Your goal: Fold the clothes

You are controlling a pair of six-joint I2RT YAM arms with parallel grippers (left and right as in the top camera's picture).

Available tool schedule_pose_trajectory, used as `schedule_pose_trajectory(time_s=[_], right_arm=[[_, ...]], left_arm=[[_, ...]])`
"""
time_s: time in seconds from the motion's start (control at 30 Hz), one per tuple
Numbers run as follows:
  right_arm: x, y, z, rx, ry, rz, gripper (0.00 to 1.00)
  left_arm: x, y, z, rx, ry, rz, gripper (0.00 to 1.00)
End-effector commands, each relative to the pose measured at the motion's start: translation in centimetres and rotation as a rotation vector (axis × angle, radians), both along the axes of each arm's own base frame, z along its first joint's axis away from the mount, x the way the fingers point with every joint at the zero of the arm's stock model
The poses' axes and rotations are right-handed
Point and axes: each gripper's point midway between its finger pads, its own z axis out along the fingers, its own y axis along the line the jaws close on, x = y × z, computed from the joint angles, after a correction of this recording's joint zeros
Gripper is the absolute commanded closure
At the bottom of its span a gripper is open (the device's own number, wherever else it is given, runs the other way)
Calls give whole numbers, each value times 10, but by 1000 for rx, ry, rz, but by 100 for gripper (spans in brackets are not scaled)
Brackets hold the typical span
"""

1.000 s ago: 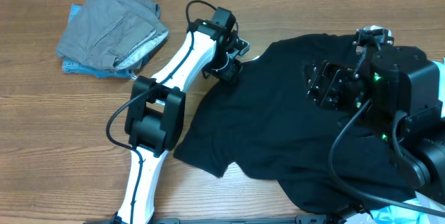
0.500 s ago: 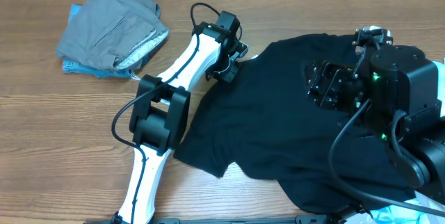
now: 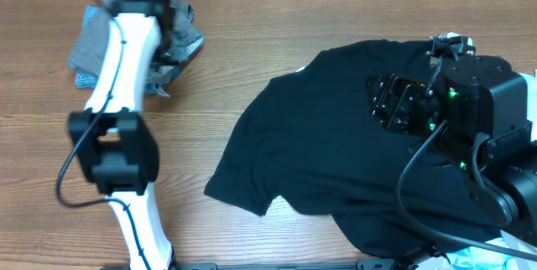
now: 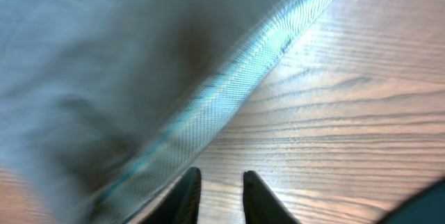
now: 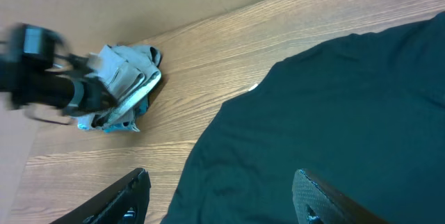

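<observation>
Black T-shirt (image 3: 336,144) spread flat — grey-blue pile (image 3: 92,48) far left.

Bright, even light overhead; left wrist view badly smeared, perhaps by motion; pale glare on table (image 4: 348,113)

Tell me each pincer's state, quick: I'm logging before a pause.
Left pincer: slightly open, holding nothing.
Right pincer: partly open, holding nothing, over the black T-shirt.
</observation>
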Motion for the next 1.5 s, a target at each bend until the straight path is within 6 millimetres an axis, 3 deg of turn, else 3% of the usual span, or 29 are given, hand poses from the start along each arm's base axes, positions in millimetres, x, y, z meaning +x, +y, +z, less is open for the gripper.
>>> schedule_pose_trajectory(time_s=[0.0,0.1,0.17,0.3,0.33,0.5,0.67,0.83,0.87,0.97,1.0,1.03,1.17,1.23,1.37,1.47], right_arm=[[1,-4,6,-1,-22,-20,31],[1,-4,6,-1,-22,-20,31],[1,-4,6,-1,-22,-20,31],[0,-5,5,-3,-16,-19,31],[0,-5,5,-4,-14,-20,31],[-1,-5,4,-6,-10,-19,31],[-3,-6,1,-11,3,-19,31],[-5,-7,-2,-19,18,-19,31],[-5,-7,-2,-19,18,-19,31],[-5,-7,-2,-19,18,-20,31],[-5,-7,-2,-19,18,-20,31],[-5,-8,-2,-22,17,-24,31],[-4,-13,-2,-39,11,-47,31],[-3,-13,-2,-41,10,-49,31],[-5,-15,-4,-48,20,-51,30],[-7,-20,-9,-72,38,-68,30]], left_arm=[[4,-57,39,-230,-98,-218,62],[0,-90,37,-303,-94,-359,46],[-2,-108,26,-301,-76,-420,41],[-3,-154,-12,-303,-25,-521,36],[-2,-175,-31,-305,-7,-558,32],[-13,-216,-86,-318,79,-622,31],[-23,-235,-114,-317,128,-654,32],[-27,-239,-128,-323,151,-655,38],[-28,-241,-129,-334,156,-658,46],[-35,-248,-129,-364,173,-666,84],[-37,-251,-128,-380,179,-670,92],[-38,-251,-128,-379,182,-671,96],[-42,-244,-122,-371,205,-642,96],[-36,-229,-110,-341,198,-562,96],[-18,-188,-67,-323,139,-451,96],[-10,-135,-39,-251,101,-355,96]])
